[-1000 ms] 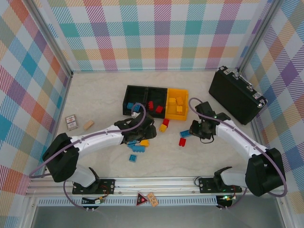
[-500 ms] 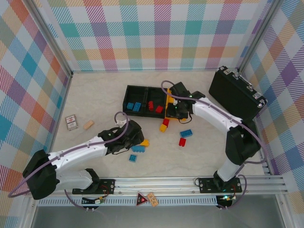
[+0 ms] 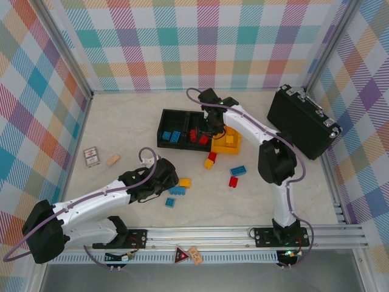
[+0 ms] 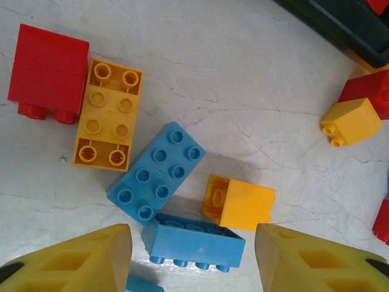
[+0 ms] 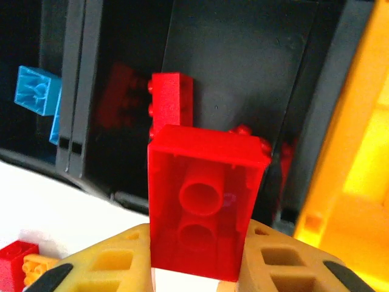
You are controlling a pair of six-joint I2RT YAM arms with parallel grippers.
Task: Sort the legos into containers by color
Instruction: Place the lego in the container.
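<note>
At the right edge of the pale table, a large black hard case with metal latches. Mid-table, a row of three joined open plastic bins, two black, one yellow-orange. Over the middle black bin, the right gripper clamped on a red studded plastic brick. Low over the table, the left gripper, jaws apart either side of a blue studded plastic brick, amid loose red, blue and yellow-orange legos.

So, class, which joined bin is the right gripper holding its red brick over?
The middle bin, black, red bricks inside, under the held red brick; the left black bin holds blue bricks, the right bin is yellow-orange.
</note>
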